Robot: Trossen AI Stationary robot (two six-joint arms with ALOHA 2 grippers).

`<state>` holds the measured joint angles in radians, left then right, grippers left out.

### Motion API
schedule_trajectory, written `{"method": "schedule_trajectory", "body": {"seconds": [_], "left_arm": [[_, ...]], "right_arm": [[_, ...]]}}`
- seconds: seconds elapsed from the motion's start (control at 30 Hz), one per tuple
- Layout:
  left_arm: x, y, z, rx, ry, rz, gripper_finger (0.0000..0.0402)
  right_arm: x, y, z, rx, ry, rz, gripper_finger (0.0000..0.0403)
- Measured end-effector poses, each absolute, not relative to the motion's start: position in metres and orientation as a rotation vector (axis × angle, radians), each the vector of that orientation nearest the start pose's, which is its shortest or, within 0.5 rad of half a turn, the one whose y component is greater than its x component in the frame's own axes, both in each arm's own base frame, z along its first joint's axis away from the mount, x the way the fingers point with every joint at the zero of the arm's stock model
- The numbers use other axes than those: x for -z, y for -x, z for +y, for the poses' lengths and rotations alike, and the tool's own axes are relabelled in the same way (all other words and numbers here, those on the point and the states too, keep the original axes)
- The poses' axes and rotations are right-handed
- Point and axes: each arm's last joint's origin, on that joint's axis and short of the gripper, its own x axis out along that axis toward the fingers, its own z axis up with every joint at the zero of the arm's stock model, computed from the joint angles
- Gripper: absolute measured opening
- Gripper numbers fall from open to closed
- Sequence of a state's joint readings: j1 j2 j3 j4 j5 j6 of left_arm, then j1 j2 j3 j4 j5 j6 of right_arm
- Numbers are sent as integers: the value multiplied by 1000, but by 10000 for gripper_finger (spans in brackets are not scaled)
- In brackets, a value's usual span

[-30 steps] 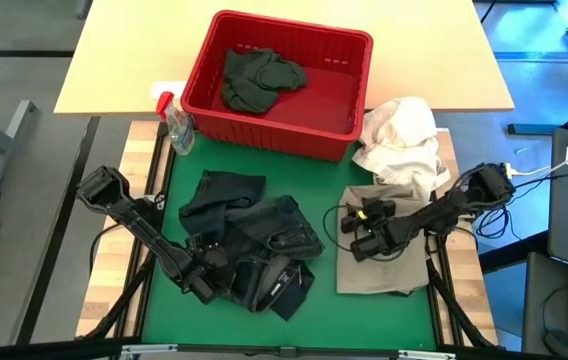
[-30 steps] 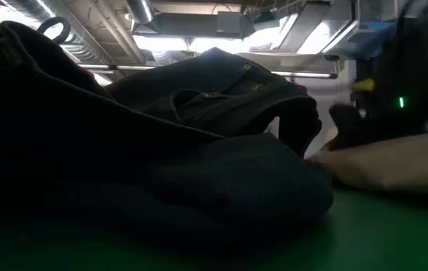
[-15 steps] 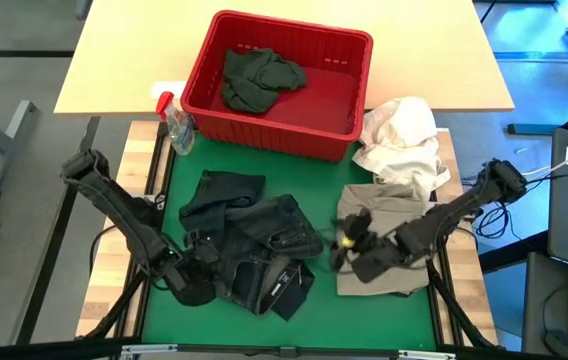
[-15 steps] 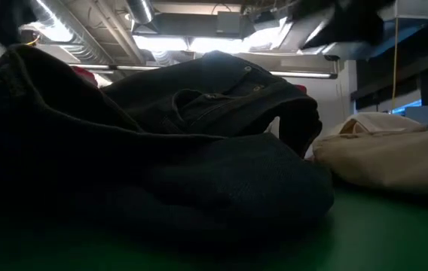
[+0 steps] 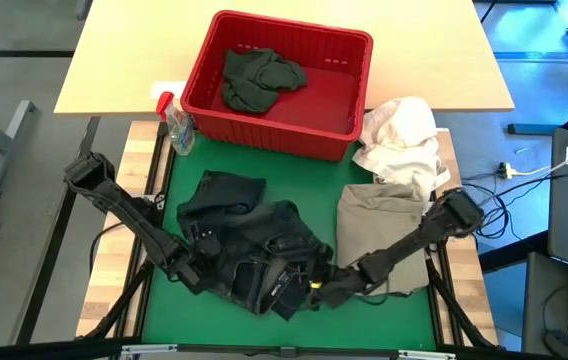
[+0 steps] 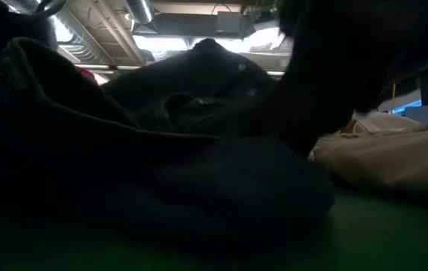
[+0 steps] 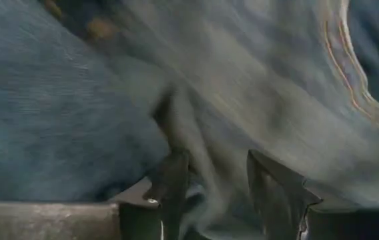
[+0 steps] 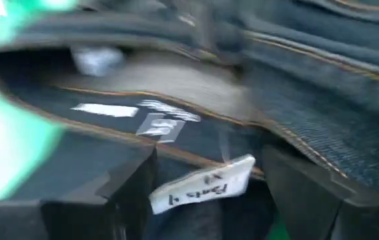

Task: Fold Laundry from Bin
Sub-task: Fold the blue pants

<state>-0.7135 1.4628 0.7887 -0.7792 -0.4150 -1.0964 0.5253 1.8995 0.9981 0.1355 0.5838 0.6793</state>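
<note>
From above, I am viewing the dark jeans (image 5: pixel 254 255) lying crumpled on the green mat (image 5: pixel 164 200) at the front of the table. I am reaching the left gripper (image 5: pixel 196 272) into the left edge of this heap; in the left wrist view its fingers (image 7: pixel 173 177) are standing apart with denim bunched between them, not clamped. I am reaching the right gripper (image 5: pixel 326 290) in at the heap's right front edge; in the right wrist view its fingers (image 8: pixel 133 180) are spread wide on either side of a white paper tag (image 8: pixel 203 183) at the waistband. The khaki garment (image 5: pixel 379 235) is lying flat just right of the jeans, under the right arm. The red bin (image 5: pixel 276 85) is sitting at the back of the table, holding one dark green garment (image 5: pixel 256 78). A white cloth bundle (image 5: pixel 404 140) is resting beside the bin's right corner, and a spray bottle (image 5: pixel 176 125) is standing at its left corner.
</note>
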Motion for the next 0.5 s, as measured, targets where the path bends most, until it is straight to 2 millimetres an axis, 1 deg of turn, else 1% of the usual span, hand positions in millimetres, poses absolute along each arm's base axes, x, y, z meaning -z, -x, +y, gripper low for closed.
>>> {"method": "schedule_trajectory", "body": {"seconds": [0.07, 0.1, 0.2, 0.27, 0.37, 0.43, 0.5], "left_arm": [[-156, -179, -149, -352, 260, 1157, 149], [-151, -178, -152, -315, 306, 1149, 149], [-141, -177, -167, -194, 487, 1034, 149], [-137, -179, -178, -104, 601, 924, 149], [-129, -185, -188, -58, 667, 800, 149], [-124, -191, -191, -59, 689, 757, 149], [-124, -200, -193, -8, 694, 780, 149]], "right_arm": [[-127, -334, 158, 365, -234, 595, 271], [-126, -337, 148, 427, -228, 579, 271], [-134, -348, 113, 559, -209, 537, 271], [-145, -357, 90, 597, -184, 521, 271], [-162, -369, 60, 610, -138, 522, 271], [-176, -378, 46, 570, -127, 523, 271], [-200, -384, 40, 521, -99, 506, 271]]}}
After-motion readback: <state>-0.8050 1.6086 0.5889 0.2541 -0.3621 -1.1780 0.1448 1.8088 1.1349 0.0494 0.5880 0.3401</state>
